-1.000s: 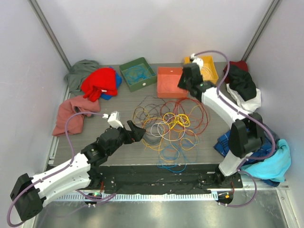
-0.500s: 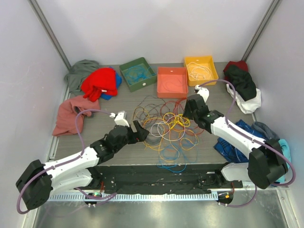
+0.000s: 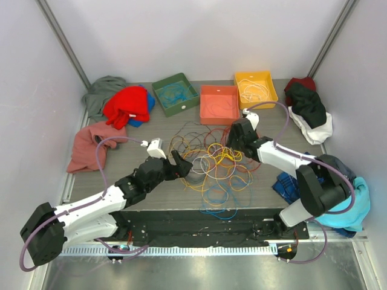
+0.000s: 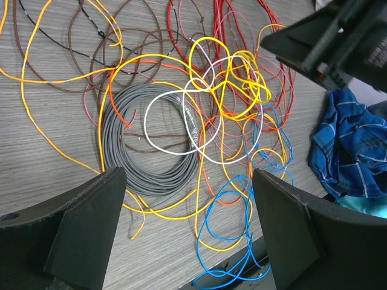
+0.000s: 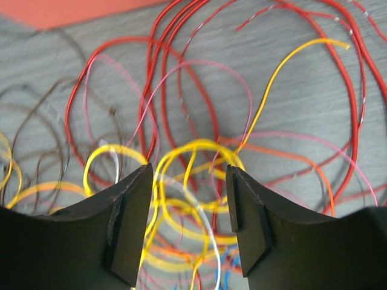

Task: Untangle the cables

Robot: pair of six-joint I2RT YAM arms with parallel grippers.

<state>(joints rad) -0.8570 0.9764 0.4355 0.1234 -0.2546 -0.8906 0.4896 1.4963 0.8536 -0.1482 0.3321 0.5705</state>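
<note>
The cables (image 3: 217,160) lie in a tangled heap mid-table: yellow, orange, red, blue, white, brown and pink loops plus a grey coil (image 4: 151,142). My left gripper (image 3: 182,167) is open at the heap's left edge, just over the grey coil; in its wrist view the blue loops (image 4: 239,223) and orange ends lie between its jaws (image 4: 190,229). My right gripper (image 3: 233,145) is open low over the heap's upper right; yellow loops (image 5: 187,181) and red loops (image 5: 151,90) lie between and under its fingers (image 5: 188,199). Neither holds anything.
A green tray (image 3: 175,93), an orange tray (image 3: 219,104) and a yellow tray (image 3: 256,89) holding white wire stand along the back. Clothes lie at the left (image 3: 127,106) and right (image 3: 309,109). A blue plaid cloth (image 4: 354,145) lies at the heap's right.
My right arm swung down from the back trays onto the heap's upper right side. My left gripper crept right toward the grey coil.
</note>
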